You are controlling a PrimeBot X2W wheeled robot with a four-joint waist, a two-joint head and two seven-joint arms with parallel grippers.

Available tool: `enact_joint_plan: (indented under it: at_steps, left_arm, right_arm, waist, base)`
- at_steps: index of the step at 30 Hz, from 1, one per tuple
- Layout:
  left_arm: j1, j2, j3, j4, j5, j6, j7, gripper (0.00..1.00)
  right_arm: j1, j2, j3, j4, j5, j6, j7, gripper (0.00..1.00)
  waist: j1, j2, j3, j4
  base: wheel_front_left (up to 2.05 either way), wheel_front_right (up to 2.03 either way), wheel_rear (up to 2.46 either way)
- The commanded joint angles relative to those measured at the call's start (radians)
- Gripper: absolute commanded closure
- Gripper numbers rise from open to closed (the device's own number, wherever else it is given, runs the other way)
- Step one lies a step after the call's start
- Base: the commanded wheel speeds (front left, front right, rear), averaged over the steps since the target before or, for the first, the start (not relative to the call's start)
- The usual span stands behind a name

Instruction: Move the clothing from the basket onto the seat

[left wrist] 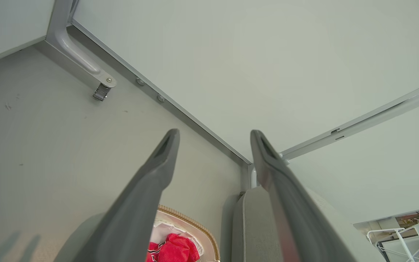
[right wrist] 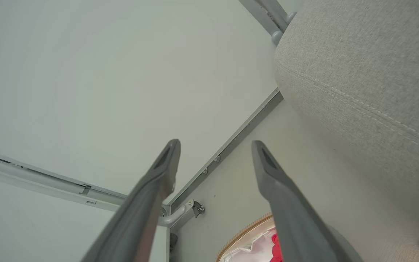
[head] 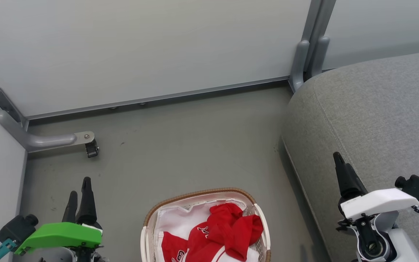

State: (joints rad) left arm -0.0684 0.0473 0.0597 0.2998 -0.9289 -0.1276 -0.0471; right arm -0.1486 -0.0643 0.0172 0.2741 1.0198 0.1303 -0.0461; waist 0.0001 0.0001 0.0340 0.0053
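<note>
You have the basket (head: 202, 191) at the bottom middle of the head view, on the floor (head: 180, 145), with its rounded far end pointing up toward the wall panels (head: 140, 47). Its near part is cut off by the bottom edge, so you cannot tell its long axis for certain. The clothing (head: 227, 229) lies inside it as a crumpled red heap with white trim, with no clear long axis of its own. It is bunched toward the basket's right side, the side nearer the seat (head: 376, 120), and the white liner (head: 173, 218) lies bare to its left. The seat fills your right. Its rounded corner points at the grey post (head: 304, 62) where the panels meet, and its front edge runs diagonally down and to the right. A narrow strip of floor keeps it apart from the basket. You have open floor between the basket's far rim and the back wall, and more to the left as far as the grey bracket (head: 86, 140). Your left hand (head: 79, 186) hangs over the floor left of the basket, near the side panel, fingers spread and grasping nothing. Your right hand (right wrist: 215, 142) hangs over the seat's front edge, likewise released and empty, fingers pointing toward the back wall.
</note>
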Motion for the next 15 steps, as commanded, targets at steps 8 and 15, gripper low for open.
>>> enact_joint_plan:
  at_steps: [8,15]
  left_arm:
    - [-0.013,0.015,-0.023,-0.007,0.151,0.02,-0.034,0.0]
    - [0.0,0.02,-0.049,-0.008,0.25,0.03,-0.057,0.0]
  right_arm:
    - [-0.035,-0.011,0.034,-0.004,-0.155,0.0,-0.036,0.0]
    - [-0.031,-0.009,0.044,0.003,-0.258,0.0,-0.058,0.0]
  waist:
    - [-0.0001,-0.0001,0.004,0.001]
    - [-0.0001,-0.0001,0.007,0.002]
  base:
    - [0.0,0.0,0.0]
    - [0.0,0.0,0.0]
